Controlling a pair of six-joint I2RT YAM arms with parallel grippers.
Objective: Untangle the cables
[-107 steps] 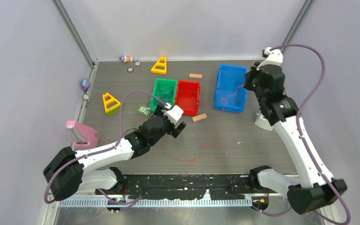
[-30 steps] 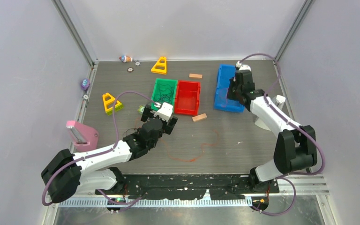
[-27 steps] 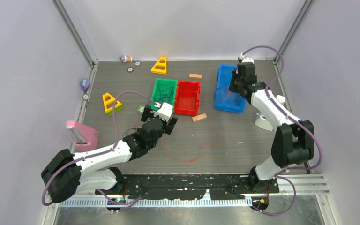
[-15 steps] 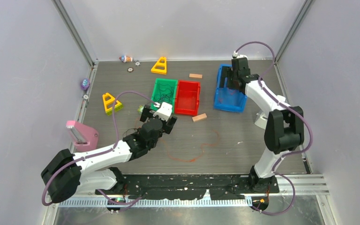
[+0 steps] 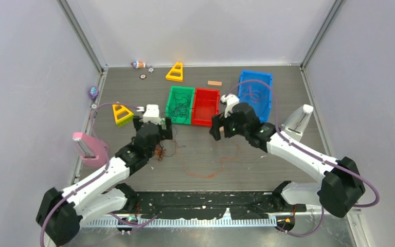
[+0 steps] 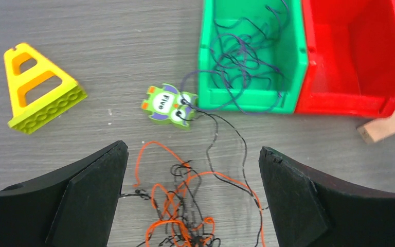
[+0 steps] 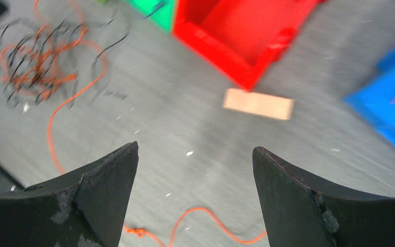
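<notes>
The left fingers [image 6: 82, 195] hang wide apart, holding nothing, just beyond the clump [image 6: 182, 216] of orange and black cables, which lies on the tabletop [image 5: 133, 92] just this side of the toy [image 6: 167, 105] and the green bin [image 6: 205, 51]. The right fingers [image 7: 97, 190] are also apart and empty, over bare tabletop near the wood block [image 7: 257, 103], with the clump off to their left and a long orange strand [image 7: 56, 128] trailing from it. The step looks like a further grab at the clump. It would go best if the left fingers draw back, then go down and pinch one outer orange loop, not the knotted middle. The strands are very thin, so the fingers likely need to close fully, right at the tabletop. A black strand [image 6: 216, 128] runs from the clump toward the toy and bin, so a hard pull may drag the toy along. The right fingers could take the long orange strand and draw it away slowly while the left pins the rest.
</notes>
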